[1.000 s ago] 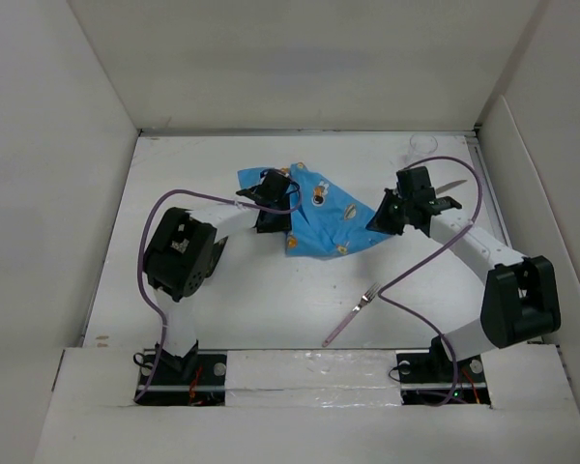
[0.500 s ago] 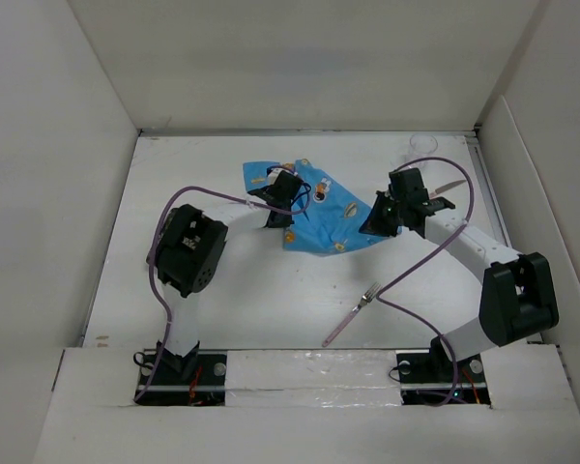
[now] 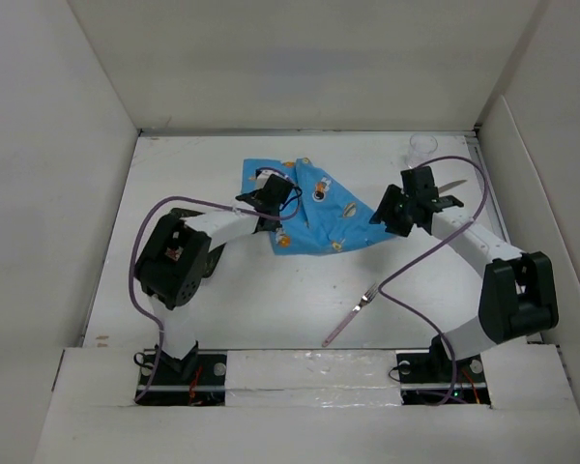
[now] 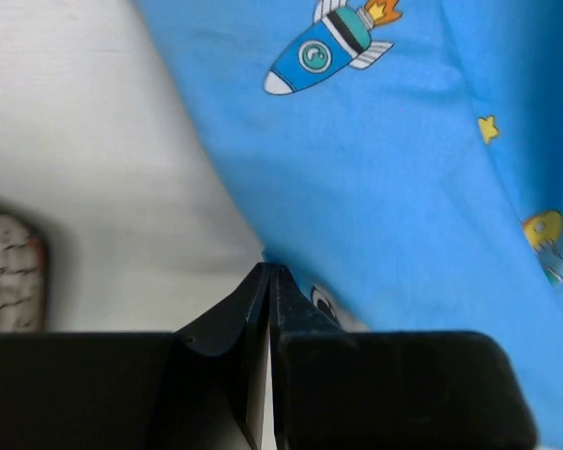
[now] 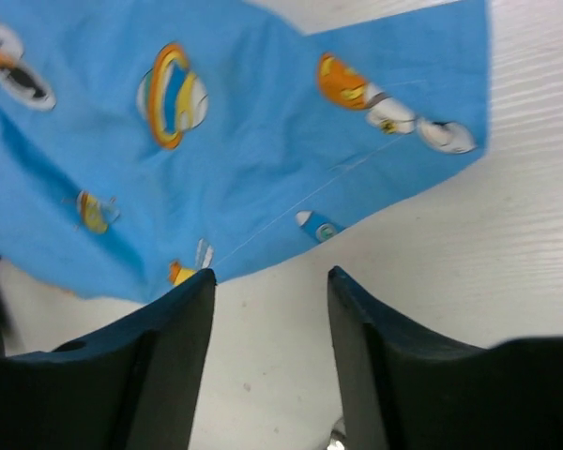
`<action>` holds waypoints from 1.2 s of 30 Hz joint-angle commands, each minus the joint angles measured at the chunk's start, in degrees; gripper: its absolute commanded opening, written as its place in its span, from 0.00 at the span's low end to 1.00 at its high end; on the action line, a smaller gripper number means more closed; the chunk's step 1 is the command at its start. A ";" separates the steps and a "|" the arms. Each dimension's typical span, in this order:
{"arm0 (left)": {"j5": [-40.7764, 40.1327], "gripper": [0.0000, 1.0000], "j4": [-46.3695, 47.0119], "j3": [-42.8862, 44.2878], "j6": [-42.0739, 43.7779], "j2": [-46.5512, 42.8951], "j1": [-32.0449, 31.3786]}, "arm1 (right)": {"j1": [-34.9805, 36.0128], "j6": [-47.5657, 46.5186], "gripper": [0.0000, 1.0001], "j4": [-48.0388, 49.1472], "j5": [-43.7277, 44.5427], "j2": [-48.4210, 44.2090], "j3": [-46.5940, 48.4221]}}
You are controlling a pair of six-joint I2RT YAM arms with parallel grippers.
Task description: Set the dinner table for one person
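Left tool: my left gripper (image 3: 269, 196) (image 4: 267, 274) has its jaws pressed together, pinching the edge of the blue placemat (image 3: 324, 217) (image 4: 385, 169).
Right tool: my right gripper (image 3: 389, 209) (image 5: 270, 281) stands wide apart and holds nothing. The placemat's (image 5: 244, 141) hem lies just ahead of its fingertips, with bare table under them.
Dinner table: the dinner table (image 3: 271, 300) (image 5: 507, 234) is directly beneath both tools, white and bare on the near side of them.
Around the right tool: a knife (image 3: 451, 185) lies just beside it on its outer side, and a clear cup (image 3: 422, 147) stands beyond it, near the far edge.
Fork: the fork (image 3: 353, 314) lies behind the right tool, well apart from it, towards the arm bases.
In the way: I see a purple cable (image 3: 435, 249) looping across the right forearm and close past the fork's tines.
Left arm pose: elbow folded out to the left, forearm reaching right to the cloth's left edge.
Right arm pose: elbow out to the right, forearm angled up-left, wrist tipped down at the cloth's right corner.
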 commanded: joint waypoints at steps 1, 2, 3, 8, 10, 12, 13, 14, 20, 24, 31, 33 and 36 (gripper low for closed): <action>-2.34 0.00 -0.15 -2.03 1.64 -10.07 0.38 | -1.98 1.19 0.58 -0.56 6.99 1.91 1.00; -2.43 0.00 -0.32 -3.16 1.72 -11.23 0.38 | -2.85 1.28 0.59 -0.39 7.01 2.18 0.92; -2.69 0.00 -0.58 -3.70 1.72 -12.28 0.38 | -2.86 1.45 0.59 -0.13 7.27 2.79 1.00; -2.96 0.00 -1.20 -6.95 2.43 -18.62 1.52 | -4.62 3.56 0.59 0.84 7.37 6.57 1.35; -3.57 0.00 -1.90 -7.22 3.13 -20.63 2.14 | -6.02 5.66 0.59 2.07 6.67 8.24 1.09; -4.88 0.00 -3.22 -7.13 3.57 -22.04 2.14 | -7.60 6.55 0.59 2.77 6.40 9.73 1.27; -5.42 0.00 -3.74 -7.04 3.83 -23.79 2.14 | -8.13 6.99 0.59 2.95 6.83 10.26 1.61; -5.68 0.00 -3.75 -7.04 4.53 -24.50 2.14 | -8.14 7.08 0.59 3.21 7.36 10.79 1.88; -1.39 0.00 -3.49 -8.97 3.84 -22.23 2.14 | -11.12 6.99 0.53 2.34 9.12 14.92 5.30; 1.25 0.26 -2.08 -8.80 2.08 -18.98 2.14 | -12.18 5.42 0.51 0.67 10.35 18.08 9.42; 9.78 0.37 0.82 -8.71 1.72 -12.48 7.33 | -12.18 2.87 0.48 -2.05 10.01 22.13 13.74; 11.35 0.37 0.82 -7.75 1.73 -11.07 7.33 | -12.18 2.60 0.47 -3.11 9.57 22.83 14.36; 13.55 0.38 0.82 -6.87 1.29 -8.87 7.33 | -12.18 2.34 0.40 -3.55 8.34 23.18 14.36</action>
